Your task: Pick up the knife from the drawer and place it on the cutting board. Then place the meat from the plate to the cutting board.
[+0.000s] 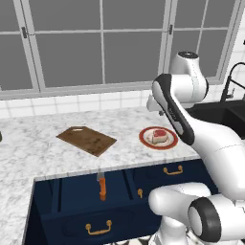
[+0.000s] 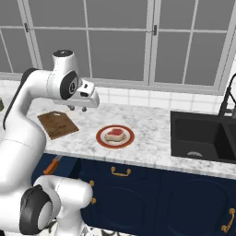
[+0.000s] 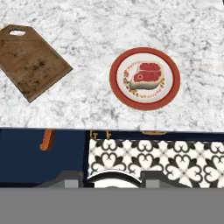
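Knife (image 1: 102, 187) lies in the open drawer (image 1: 72, 201); meat (image 3: 146, 77) sits on the plate (image 3: 170, 94); cutting board (image 1: 86, 140) bare on the desk (image 1: 28, 148); claw (image 2: 77, 109) above it, its state unclear

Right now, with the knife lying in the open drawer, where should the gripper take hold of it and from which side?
Grip the knife by its orange handle, coming straight down from above. It lies flat in the open drawer, its handle nearer the drawer's front, its blade pointing back under the counter edge, so the handle is the exposed part.
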Tool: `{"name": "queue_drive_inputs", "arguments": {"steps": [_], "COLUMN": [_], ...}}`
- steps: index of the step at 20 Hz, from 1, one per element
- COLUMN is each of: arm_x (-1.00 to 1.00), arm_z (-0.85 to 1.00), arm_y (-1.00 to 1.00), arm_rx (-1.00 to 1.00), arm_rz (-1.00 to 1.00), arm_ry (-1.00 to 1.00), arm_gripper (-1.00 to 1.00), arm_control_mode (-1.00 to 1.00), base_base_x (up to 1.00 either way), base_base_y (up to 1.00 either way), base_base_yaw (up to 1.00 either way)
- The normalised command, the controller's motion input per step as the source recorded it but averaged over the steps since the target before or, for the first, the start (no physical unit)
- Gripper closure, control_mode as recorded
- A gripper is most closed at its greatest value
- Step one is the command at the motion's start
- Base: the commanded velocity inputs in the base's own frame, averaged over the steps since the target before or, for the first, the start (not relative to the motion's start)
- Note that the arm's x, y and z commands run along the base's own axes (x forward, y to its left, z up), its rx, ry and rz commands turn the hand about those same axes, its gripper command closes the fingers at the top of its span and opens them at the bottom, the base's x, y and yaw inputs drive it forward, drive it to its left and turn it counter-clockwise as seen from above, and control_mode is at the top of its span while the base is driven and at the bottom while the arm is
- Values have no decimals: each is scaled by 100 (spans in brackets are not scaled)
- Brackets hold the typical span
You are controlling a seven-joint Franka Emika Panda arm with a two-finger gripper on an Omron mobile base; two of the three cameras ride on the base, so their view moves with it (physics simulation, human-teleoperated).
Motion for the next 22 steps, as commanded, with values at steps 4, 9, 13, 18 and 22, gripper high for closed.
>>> {"name": "queue_drive_inputs", "arguments": {"steps": [4,9,13,18,22], "arm_x": [-11,-30,-14,-2,-23], "arm_z": [-19,-39,-43,-54,-53], "arm_y": [18,55,78,80,81], "arm_rx": [5,6,1,3,-7], "arm_rz": [5,42,59,65,68], "arm_ry": [0,6,15,26,15], "arm_gripper": [-100,-100,-100,-100,-100], "arm_control_mode": [-100,-100,-100,-100,-100], "base_base_x": [0,0,0,0,0], "base_base_y": [0,0,0,0,0], "base_base_yaw": [0,0,0,0,0]}}
